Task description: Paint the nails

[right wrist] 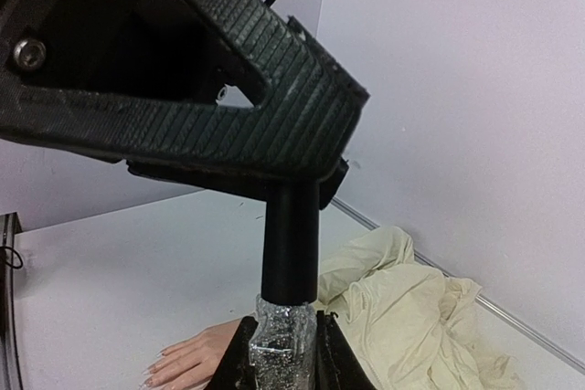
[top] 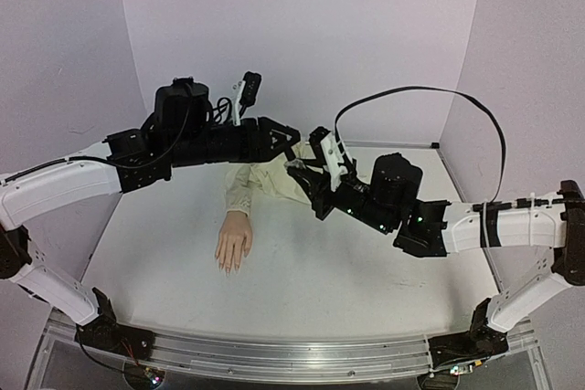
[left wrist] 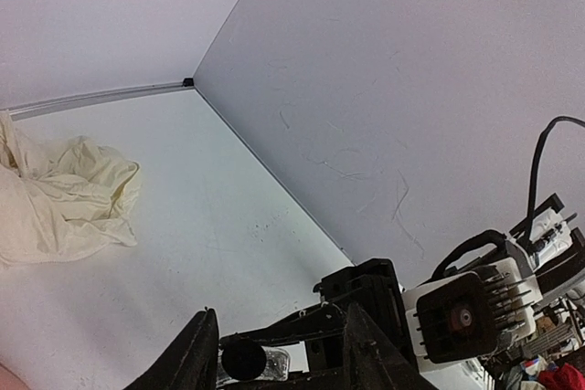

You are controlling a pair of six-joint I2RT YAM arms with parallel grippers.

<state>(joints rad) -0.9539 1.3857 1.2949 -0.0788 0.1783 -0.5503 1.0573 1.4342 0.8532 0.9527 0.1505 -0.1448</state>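
Peach-toned mannequin hand (top: 234, 242), palm down on the white tabletop (top: 347, 271), with a rumpled cream sleeve (right wrist: 402, 317) running back from the wrist. The hand lies low on the tabletop beneath both end effectors, offset from them toward the arm bases. In the right wrist view it shows just below and to the left of the gripping fingers.

Progress: judged at the opening stage. No brush is out and no colour can be made out on the nails (right wrist: 151, 374). They read as small pale tips at the finger ends, too small to tell whether any coat is on them. All of the painting appears to remain.

Right end effector (right wrist: 283, 353): closed on a small clear, glittery polish bottle (right wrist: 274, 340), held upright and raised off the tabletop.

Left end effector (left wrist: 281, 353): jaws partly apart and straddling the bottle's black cap (right wrist: 291, 235), which stands up from the bottle neck. In the left wrist view, space shows between the cap and one finger, so a firm clamp is not yet evident.

Remaining, as a judgement: seat the grip on the cap, unscrew and lift it, then carry the brush down to each nail in turn.
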